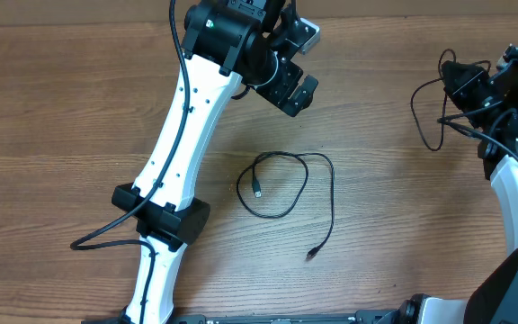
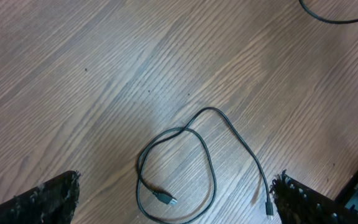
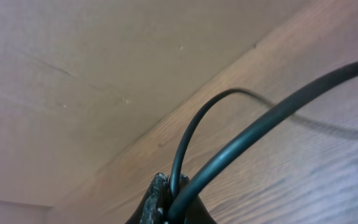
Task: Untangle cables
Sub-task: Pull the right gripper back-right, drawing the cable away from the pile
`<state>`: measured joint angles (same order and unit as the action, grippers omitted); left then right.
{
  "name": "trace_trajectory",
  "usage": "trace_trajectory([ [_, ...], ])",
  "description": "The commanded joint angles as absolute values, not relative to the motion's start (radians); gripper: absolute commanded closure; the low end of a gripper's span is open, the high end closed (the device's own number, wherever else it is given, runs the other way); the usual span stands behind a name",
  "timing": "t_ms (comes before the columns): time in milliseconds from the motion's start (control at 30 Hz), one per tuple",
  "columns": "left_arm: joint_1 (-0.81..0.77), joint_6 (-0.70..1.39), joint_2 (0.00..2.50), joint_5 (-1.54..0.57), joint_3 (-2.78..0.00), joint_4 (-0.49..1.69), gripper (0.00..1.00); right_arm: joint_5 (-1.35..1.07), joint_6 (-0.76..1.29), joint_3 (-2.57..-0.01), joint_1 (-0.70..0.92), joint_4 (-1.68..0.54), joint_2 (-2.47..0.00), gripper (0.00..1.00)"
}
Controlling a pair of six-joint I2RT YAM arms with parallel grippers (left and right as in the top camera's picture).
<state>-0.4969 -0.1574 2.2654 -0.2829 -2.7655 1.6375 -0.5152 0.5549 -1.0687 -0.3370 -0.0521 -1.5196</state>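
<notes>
overhead, a loose cable (image 1: 333,193) lay in a single loop at the middle of the wooden desk (image 1: 61,108), both plug ends free. the left gripper (image 1: 297,94) hung near it, spread wide and holding nothing. toward the desk's right side the right gripper (image 1: 461,83) was clenched on a second cable (image 1: 415,106), which arched out from between its fingers (image 3: 157,199) in the right wrist view.
</notes>
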Motion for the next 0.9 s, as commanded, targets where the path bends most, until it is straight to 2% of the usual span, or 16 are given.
trace_trajectory([
  [0,-0.498,-0.164,2.267,-0.277,-2.767,1.634,0.00,-0.432,0.434,-1.102,-0.313,-0.009,-1.543,0.96],
  [267,-0.498,-0.164,2.267,-0.277,-2.767,1.634,0.00,-0.235,0.381,-1.102,-0.294,0.204,-1.644,0.96],
  [400,-0.498,-0.164,2.267,-0.277,-2.767,1.634,0.00,-0.209,0.318,-1.119,-0.294,0.318,-1.729,0.96],
  [800,-0.498,-0.165,2.267,-0.277,-2.767,1.634,0.00,-0.165,0.226,-1.455,-0.276,0.305,-2.067,0.96],
  [867,-0.498,-0.164,2.267,-0.277,-2.767,1.634,0.00,-0.099,0.227,-1.475,-0.265,0.311,-2.124,0.95],
])
